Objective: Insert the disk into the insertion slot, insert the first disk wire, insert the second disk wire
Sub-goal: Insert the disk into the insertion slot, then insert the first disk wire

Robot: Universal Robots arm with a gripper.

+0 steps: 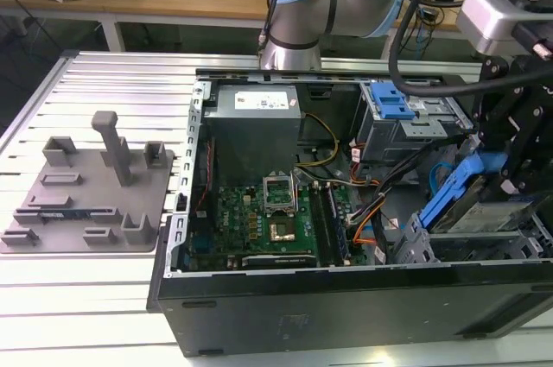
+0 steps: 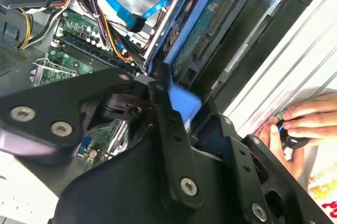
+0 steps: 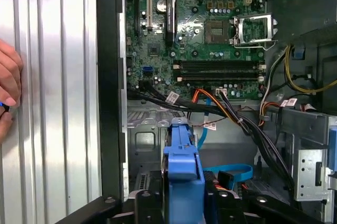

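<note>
The disk (image 1: 473, 199), silver in a bright blue frame, hangs tilted over the lower corner of the open computer case at the exterior view's right. My gripper (image 1: 503, 179) is shut on its blue frame. In both wrist views the black fingers (image 2: 167, 129) clamp the blue frame (image 3: 182, 163), and the disk's underside (image 2: 210, 21) shows beyond them. The insertion slot (image 1: 436, 248), a grey sheet-metal cage, lies just below the disk, and its grey wall (image 3: 143, 135) sits beside the frame's tip. A loose blue flat wire (image 3: 231, 172) lies beside the cage.
A second grey cage with a blue latch tab (image 1: 393, 108) stands farther back. Orange and black wire bundles (image 3: 231, 113) cross between the motherboard (image 1: 268, 216) and the cages. A person's hand (image 2: 297, 126) rests on the ribbed table beside the case. A grey fixture plate (image 1: 86, 190) lies at the exterior view's left.
</note>
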